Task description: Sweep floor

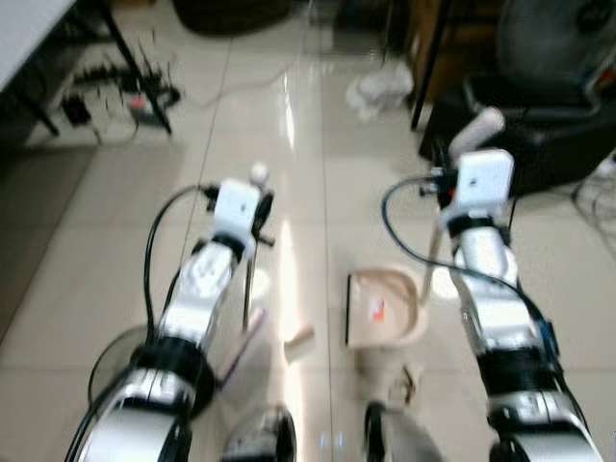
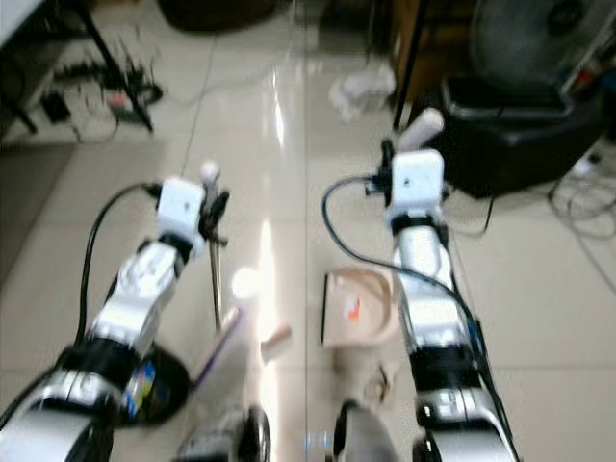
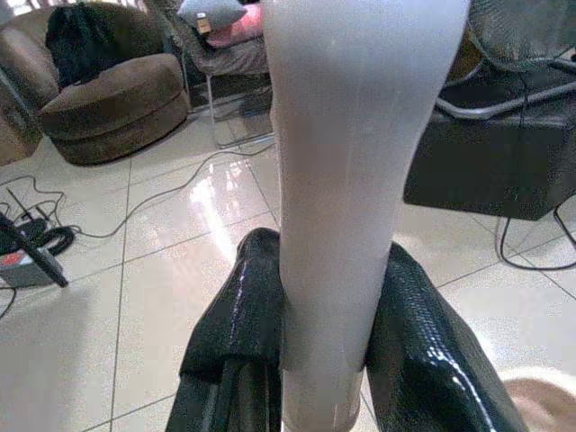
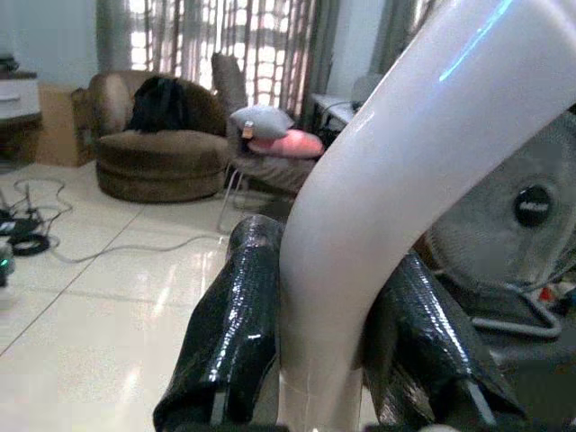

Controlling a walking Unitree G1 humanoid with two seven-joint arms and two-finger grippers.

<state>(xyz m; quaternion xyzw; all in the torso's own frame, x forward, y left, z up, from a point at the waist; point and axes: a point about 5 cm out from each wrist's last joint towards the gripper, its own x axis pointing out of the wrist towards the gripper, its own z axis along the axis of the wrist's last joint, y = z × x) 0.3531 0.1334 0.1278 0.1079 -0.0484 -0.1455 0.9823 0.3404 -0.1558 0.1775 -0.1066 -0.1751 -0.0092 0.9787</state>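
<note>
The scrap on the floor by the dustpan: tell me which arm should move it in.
Left. The left gripper holds the broom, whose head is beside the scrap. The right gripper holds the dustpan handle, mouth facing the scrap.

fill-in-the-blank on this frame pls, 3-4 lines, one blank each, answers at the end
1. The left pincer is shut on the ____ handle.
2. The right pincer grips the handle of the beige ____, whose pan rests on the floor.
3. The small piece of debris lies on the floor tiles, on the robot's ____ of the pan.

Answers: broom; dustpan; left
</note>
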